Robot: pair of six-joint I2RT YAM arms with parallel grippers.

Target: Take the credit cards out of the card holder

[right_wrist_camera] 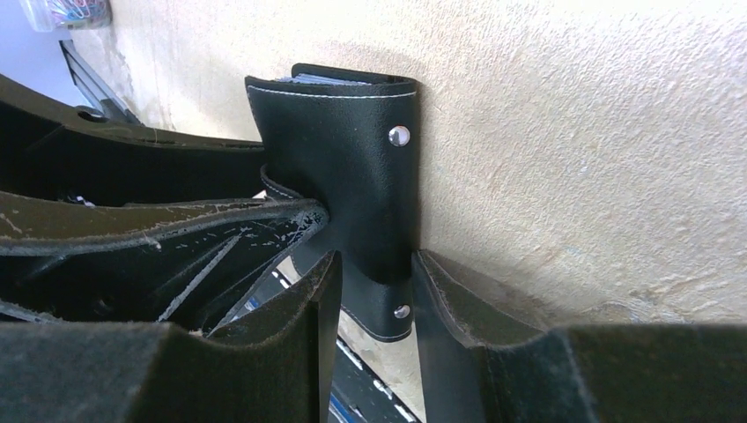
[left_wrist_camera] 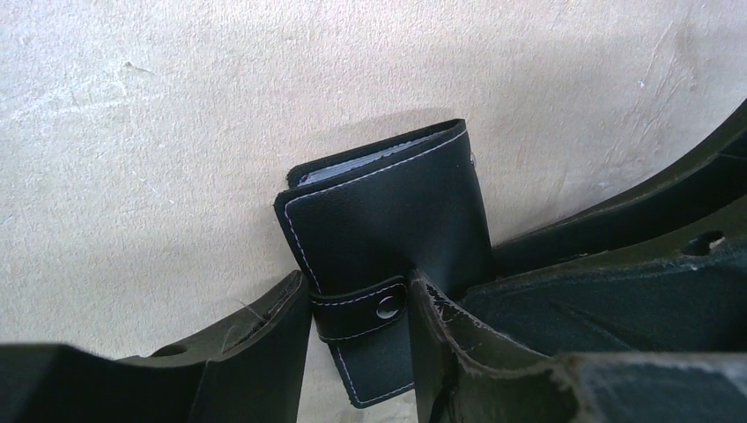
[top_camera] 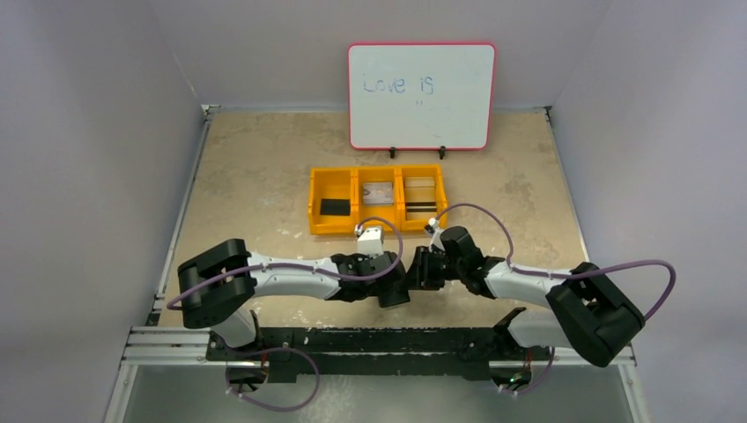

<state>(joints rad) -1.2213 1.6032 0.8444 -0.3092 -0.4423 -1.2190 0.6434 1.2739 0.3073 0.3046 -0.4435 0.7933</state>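
Right claw (right_wrist_camera: pixel 376 264) is part open at one edge of the wallet (right_wrist_camera: pixel 343 150). My left claw (left_wrist_camera: pixel 358 282) sits narrow around its strap (left_wrist_camera: pixel 352 313), touching, but I cannot tell if it squeezes. The wallet is snapped shut between both claws, with pale cards (left_wrist_camera: pixel 348 167) peeking out one end.

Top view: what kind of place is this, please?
Probably a robot test cell in a lab: a left arm and a right arm bolted at a worn table's edge, plain walls around it, and a whiteboard behind.
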